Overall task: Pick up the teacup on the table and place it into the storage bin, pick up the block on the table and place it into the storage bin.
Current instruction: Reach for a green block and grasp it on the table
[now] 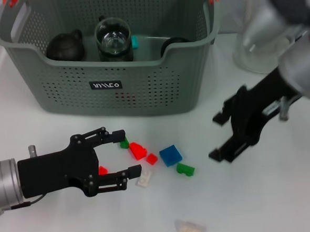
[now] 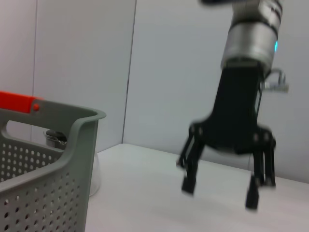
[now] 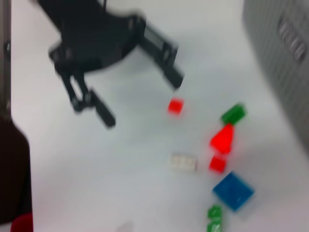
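Lower left of the head view: we held the left gripper [image 1: 122,159] wide open high above a small red block [image 1: 102,170]. Right gripper [image 1: 218,136], centre right, was open, moving. The bin [image 1: 116,87], top centre, awaited blocks; teacup not identifiable.

Three red blocks [image 1: 137,150], two green [image 1: 185,169], one blue [image 1: 170,155], perhaps two white [image 1: 144,179].

white table [image 1: 286,192] | grey bin [image 1: 116,84] sits at the far edge | loose blocks scattered mid-table: blue [image 1: 170,155], two red [image 1: 137,150] touching, small red [image 1: 102,170], green [image 1: 185,169], second green [image 1: 124,143], white [image 1: 144,178] | pale block [image 1: 190,228] alone near the front edge | clear vessel [image 1: 256,46] at the far right corner
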You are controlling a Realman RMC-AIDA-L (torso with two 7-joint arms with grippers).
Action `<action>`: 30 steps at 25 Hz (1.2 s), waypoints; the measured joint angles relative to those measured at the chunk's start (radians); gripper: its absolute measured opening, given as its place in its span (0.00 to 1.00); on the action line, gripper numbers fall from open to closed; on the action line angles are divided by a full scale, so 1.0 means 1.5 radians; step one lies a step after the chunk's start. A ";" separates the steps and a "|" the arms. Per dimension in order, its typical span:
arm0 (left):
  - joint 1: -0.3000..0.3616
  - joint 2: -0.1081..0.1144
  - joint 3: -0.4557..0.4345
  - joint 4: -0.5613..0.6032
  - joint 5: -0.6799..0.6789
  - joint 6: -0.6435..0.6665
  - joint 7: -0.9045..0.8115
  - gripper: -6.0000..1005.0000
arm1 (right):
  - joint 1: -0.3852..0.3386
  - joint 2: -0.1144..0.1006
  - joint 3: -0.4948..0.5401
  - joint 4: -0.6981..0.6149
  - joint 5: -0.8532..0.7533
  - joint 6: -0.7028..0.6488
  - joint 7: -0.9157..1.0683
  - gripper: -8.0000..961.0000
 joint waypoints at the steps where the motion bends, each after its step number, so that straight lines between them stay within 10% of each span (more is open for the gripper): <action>1: 0.000 0.000 0.000 0.000 0.000 0.000 0.000 0.84 | 0.002 0.001 -0.020 0.019 -0.005 0.012 0.002 0.92; 15: -0.001 0.000 0.000 -0.002 -0.001 -0.005 0.001 0.84 | 0.085 0.006 -0.249 0.262 -0.008 0.221 0.103 0.92; 30: -0.003 0.000 0.000 -0.002 -0.004 -0.009 0.002 0.84 | 0.100 0.008 -0.353 0.283 0.001 0.320 0.177 0.88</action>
